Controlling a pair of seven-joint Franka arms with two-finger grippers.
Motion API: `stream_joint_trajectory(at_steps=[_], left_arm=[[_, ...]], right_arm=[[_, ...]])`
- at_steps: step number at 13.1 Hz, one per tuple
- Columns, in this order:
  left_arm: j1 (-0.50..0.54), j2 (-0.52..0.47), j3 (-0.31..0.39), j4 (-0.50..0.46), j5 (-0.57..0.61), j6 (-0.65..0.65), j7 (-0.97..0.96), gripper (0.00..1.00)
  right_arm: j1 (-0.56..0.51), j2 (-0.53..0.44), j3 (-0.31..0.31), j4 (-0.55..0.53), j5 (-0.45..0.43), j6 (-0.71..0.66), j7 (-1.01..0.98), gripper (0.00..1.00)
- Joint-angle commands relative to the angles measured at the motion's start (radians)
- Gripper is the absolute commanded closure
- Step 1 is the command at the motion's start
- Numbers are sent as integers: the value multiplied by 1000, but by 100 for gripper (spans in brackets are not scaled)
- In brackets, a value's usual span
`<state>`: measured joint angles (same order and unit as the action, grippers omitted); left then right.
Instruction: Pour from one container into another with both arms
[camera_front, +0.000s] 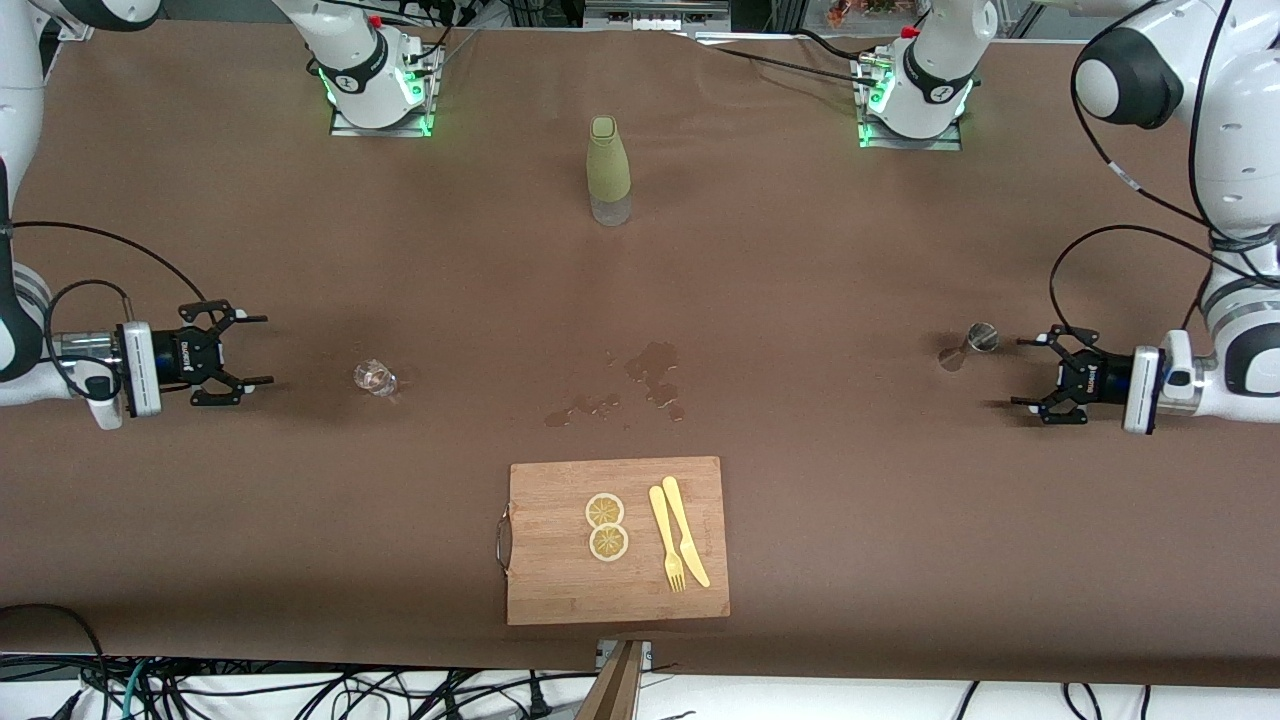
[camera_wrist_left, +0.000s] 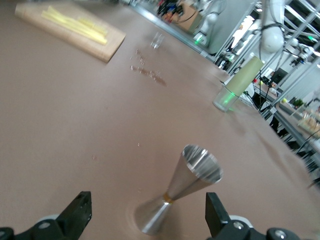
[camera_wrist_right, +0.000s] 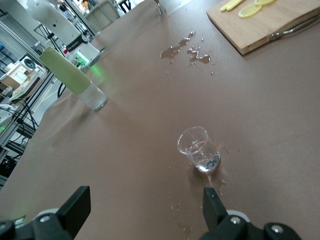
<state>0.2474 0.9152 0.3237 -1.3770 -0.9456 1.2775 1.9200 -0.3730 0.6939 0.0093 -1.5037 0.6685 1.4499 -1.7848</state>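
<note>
A small clear glass (camera_front: 375, 377) (camera_wrist_right: 198, 149) stands on the brown table toward the right arm's end, with a little liquid in it. My right gripper (camera_front: 256, 350) (camera_wrist_right: 145, 207) is open beside it, a short gap away, holding nothing. A steel hourglass-shaped jigger (camera_front: 975, 342) (camera_wrist_left: 177, 190) stands toward the left arm's end. The open left gripper (camera_front: 1022, 372) (camera_wrist_left: 148, 215) sits just beside it, its fingers either side of the jigger's line without touching it.
A green bottle with a clear base (camera_front: 609, 170) (camera_wrist_left: 239, 82) (camera_wrist_right: 73, 77) stands between the arm bases. Spilled liquid (camera_front: 650, 372) marks the table's middle. A wooden cutting board (camera_front: 540, 590) near the front camera carries two lemon slices (camera_front: 606, 526) and a yellow knife and fork (camera_front: 679, 544).
</note>
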Motion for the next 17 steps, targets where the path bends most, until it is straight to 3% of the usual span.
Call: stream_joint_trajectory(at_steps=[1, 7, 9, 11, 14, 17], left_arm=[[-45, -116, 3, 25, 146, 10, -293, 0], [-169, -335, -6, 29, 352, 10, -951, 0], [-206, -390, -18, 29, 402, 10, -1141, 0], [-244, -470, -66, 27, 528, 38, -1319, 0], [-267, -561, -170, 27, 764, 74, -1349, 0], [-287, -605, -176, 29, 829, 101, -1339, 0]], right_arm=[[8, -94, 1, -20, -96, -11, 183, 0], [97, -296, 1, -20, -193, -10, 493, 0], [109, -364, 5, -21, -256, -8, 603, 0], [193, -477, 3, -56, -354, 1, 813, 0], [334, -582, -15, -69, -473, -6, 1106, 0], [403, -677, -15, -174, -587, 33, 1356, 0]])
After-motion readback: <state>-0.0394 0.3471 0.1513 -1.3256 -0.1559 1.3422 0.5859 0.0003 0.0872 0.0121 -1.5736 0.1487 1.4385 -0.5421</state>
